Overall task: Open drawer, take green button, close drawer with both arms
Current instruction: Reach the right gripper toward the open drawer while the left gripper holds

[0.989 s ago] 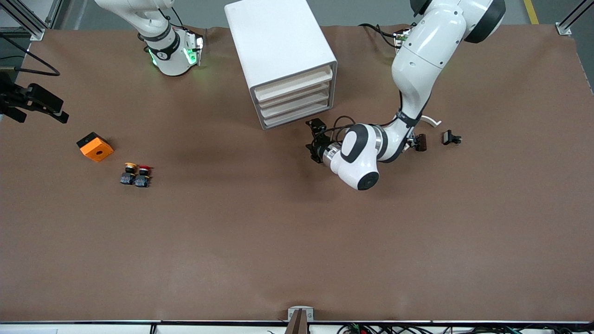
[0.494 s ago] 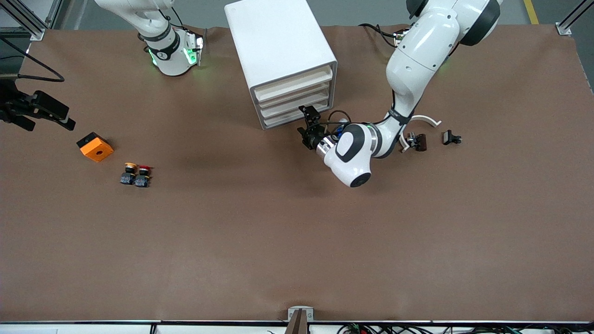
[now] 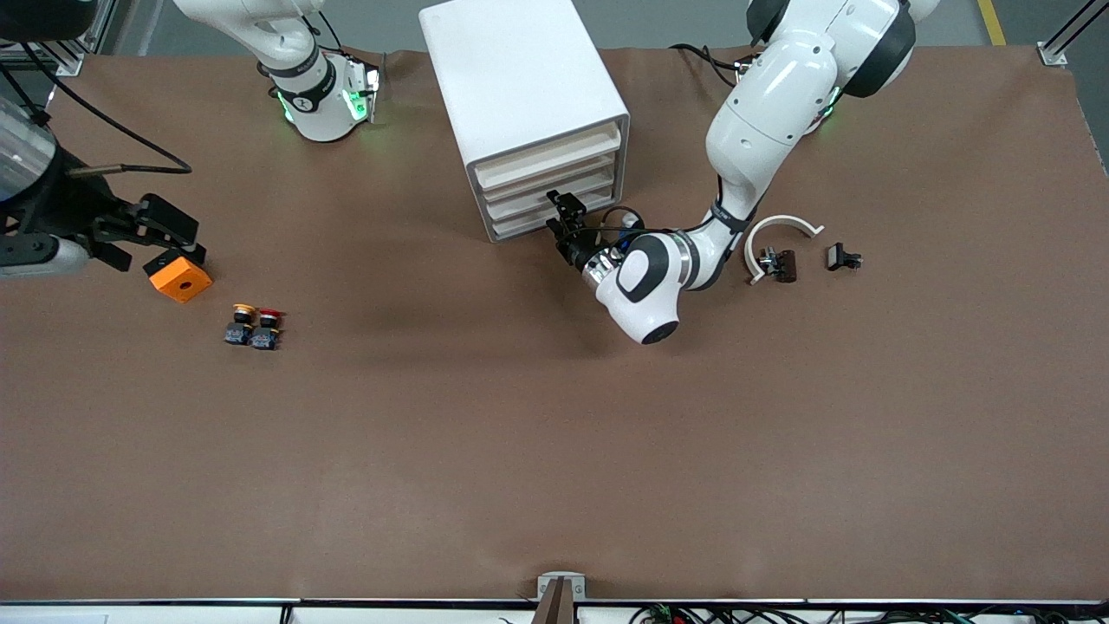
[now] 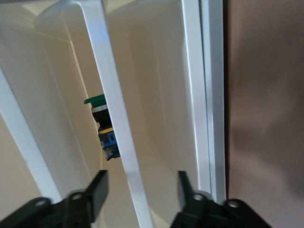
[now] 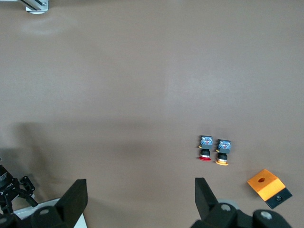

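Observation:
The white cabinet (image 3: 520, 87) stands at the robots' edge of the table, its four drawers shut. My left gripper (image 3: 565, 218) is open at the front of the lower drawers (image 3: 528, 215). In the left wrist view the gripper (image 4: 140, 190) has a white drawer front lip (image 4: 111, 118) between its open fingers, not clamped. The green-capped button (image 4: 96, 100) shows inside, past that lip, partly hidden by it. My right gripper (image 3: 173, 238) is open and empty over the orange block (image 3: 180, 279); it also shows in the right wrist view (image 5: 138, 197).
A yellow-capped button (image 3: 241, 321) and a red-capped button (image 3: 267, 325) stand together nearer the front camera than the orange block; the right wrist view shows them too. A white curved part (image 3: 780, 227) and small black parts (image 3: 780, 264) lie toward the left arm's end.
My left gripper has moved up to the cabinet's lower drawers. My right arm has swung in from the table's end to over the orange block.

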Robot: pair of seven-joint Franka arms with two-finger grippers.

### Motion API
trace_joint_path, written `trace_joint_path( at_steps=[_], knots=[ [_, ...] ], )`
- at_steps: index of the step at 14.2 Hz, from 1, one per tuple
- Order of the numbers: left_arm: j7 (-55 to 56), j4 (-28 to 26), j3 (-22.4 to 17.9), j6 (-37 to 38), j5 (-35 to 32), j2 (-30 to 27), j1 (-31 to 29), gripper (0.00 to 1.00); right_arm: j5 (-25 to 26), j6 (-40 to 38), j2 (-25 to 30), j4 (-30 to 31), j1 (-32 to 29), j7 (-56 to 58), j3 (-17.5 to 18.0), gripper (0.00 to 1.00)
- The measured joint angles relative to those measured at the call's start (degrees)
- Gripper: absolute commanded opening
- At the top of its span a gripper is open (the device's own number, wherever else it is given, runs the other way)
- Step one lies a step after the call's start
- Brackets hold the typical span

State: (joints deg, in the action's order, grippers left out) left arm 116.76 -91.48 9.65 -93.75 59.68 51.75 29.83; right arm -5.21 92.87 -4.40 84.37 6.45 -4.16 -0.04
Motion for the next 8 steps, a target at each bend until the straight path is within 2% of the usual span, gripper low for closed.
trace_joint_path(
  at_steps=[3,4,5,7,8],
  knots=[
    [3.6,0.01,0.02,0.2,0.03,0.51,0.67,0.53,-0.17,0.03,-0.63,-0.01,0.96,-0.09,0.03,1.0],
    [4.95,0.01,0.02,0.2,0.03,0.53,0.98,0.49,-0.26,0.03,-0.76,-0.01,1.58,-0.63,0.06,1.0],
    [6.07,0.03,0.02,0.21,0.04,0.52,1.27,0.37,-0.3,0.03,-0.86,-0.01,2.54,-2.33,0.07,1.0],
    [7.66,0.09,0.02,0.21,0.05,0.52,1.6,0.05,-0.34,0.02,-1.19,-0.02,5.25,-9.16,0.15,1.0],
    [8.22,0.1,0.02,0.34,0.11,0.52,1.6,0.0,-0.41,-0.04,-1.4,-0.02,6.94,-13.72,0.2,1.0]
  ],
)
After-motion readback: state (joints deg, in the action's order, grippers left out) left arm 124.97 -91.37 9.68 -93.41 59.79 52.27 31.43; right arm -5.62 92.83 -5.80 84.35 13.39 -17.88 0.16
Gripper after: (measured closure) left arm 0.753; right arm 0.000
